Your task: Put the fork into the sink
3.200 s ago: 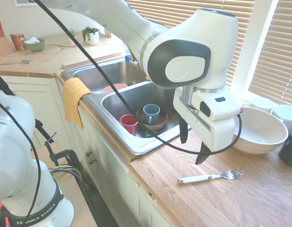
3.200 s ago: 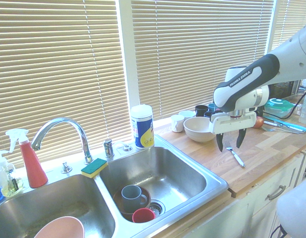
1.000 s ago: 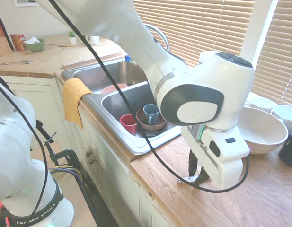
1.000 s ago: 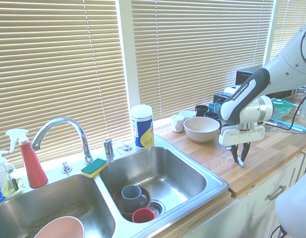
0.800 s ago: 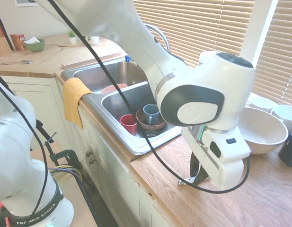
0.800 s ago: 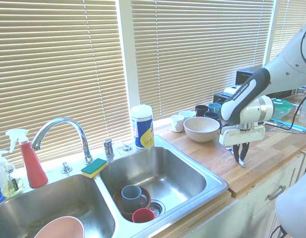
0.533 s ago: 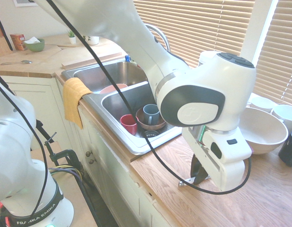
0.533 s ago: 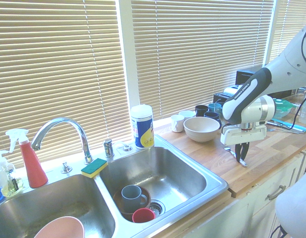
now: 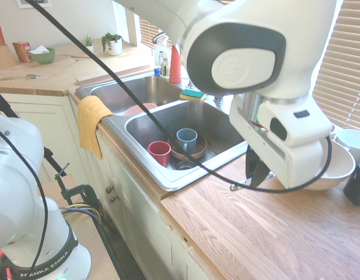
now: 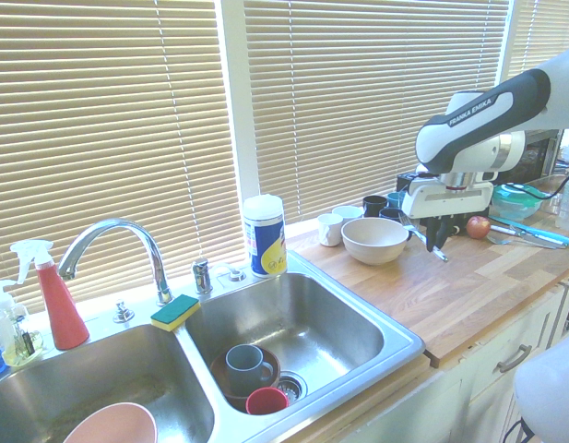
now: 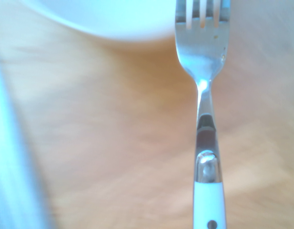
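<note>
My gripper hangs above the wooden counter, just in front of the big white bowl, and is shut on the fork. The fork is held roughly level, off the counter, its white handle end poking out toward the sink side. In the wrist view the fork shows silver tines and a white handle over the wood. The stainless double sink lies a short way along the counter from the gripper, with the curved faucet behind it.
The near basin holds a red mug and a grey mug in a brown bowl. The big white bowl, several mugs and an apple crowd the counter's back. A yellow cloth drapes the sink's front.
The gripper, which was low on the counter and closed around the fork, has risen and carried the fork up, off the wood and toward the white bowl.
</note>
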`<action>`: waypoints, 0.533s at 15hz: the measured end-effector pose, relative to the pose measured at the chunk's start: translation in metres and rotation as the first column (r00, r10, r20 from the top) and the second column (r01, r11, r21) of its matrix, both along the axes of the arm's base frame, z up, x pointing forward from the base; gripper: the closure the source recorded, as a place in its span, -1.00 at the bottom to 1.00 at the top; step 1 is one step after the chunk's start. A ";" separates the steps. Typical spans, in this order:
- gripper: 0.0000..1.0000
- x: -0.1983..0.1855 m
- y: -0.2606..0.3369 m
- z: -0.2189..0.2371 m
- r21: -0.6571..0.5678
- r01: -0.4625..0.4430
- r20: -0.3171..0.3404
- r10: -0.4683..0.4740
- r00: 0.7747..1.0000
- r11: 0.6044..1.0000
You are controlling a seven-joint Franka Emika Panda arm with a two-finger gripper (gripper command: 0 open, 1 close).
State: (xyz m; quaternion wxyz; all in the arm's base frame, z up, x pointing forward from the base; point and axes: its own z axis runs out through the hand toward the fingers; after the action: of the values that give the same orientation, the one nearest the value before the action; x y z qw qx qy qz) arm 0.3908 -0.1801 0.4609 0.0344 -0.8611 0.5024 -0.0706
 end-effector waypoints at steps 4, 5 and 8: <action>1.00 0.045 0.110 0.008 -0.045 -0.165 0.031 0.166 0.986 0.985; 1.00 0.057 0.137 0.006 -0.057 -0.207 0.044 0.209 0.977 0.977; 1.00 0.086 0.198 -0.020 -0.062 -0.298 0.042 0.301 0.953 0.953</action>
State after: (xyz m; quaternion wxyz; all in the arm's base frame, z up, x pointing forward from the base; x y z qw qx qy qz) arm 0.4767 0.0179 0.4407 0.0338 -0.9258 0.3629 -0.1000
